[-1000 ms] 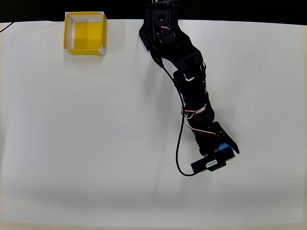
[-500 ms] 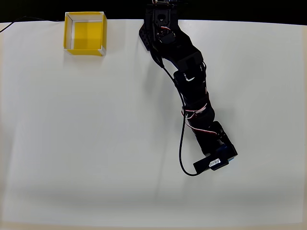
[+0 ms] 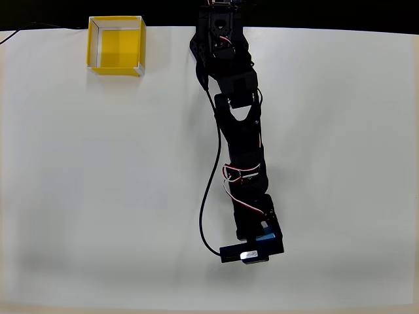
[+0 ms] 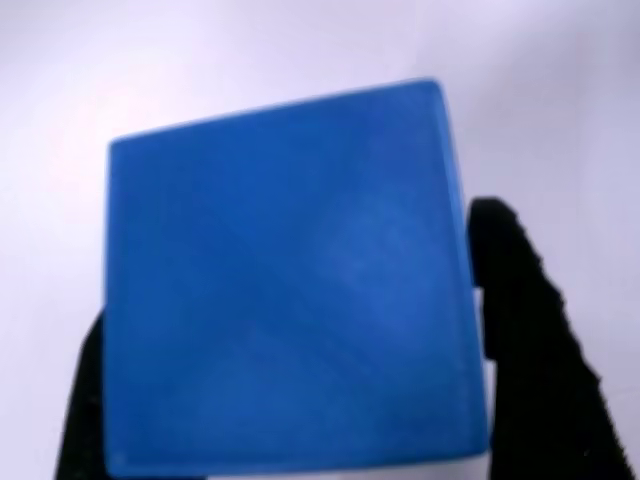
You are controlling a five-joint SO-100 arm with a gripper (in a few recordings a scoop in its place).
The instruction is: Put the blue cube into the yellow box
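in the wrist view the cube [image 4: 290, 285] sits close to the lens, slightly tilted, with a black finger [image 4: 530, 340] touching its right side and another against its lower left edge, so the gripper [image 4: 300, 400] is clamped on the cube. from overhead the gripper [image 3: 260, 237] is near the table's [image 3: 98, 196] lower edge, a sliver of the cube [image 3: 265, 227] showing beside it. the arm [image 3: 239, 131] reaches down from the top. the box [image 3: 116, 44] stands well apart at the upper left.

Box: bright yellow open-topped square box [image 3: 116, 46], far table edge, toward the left.
Arm: black jointed arm [image 3: 239, 137], reaching toward near edge.
Cube: small bright-blue cube [image 3: 265, 229], sliver at gripper [image 3: 260, 235], well apart from box.
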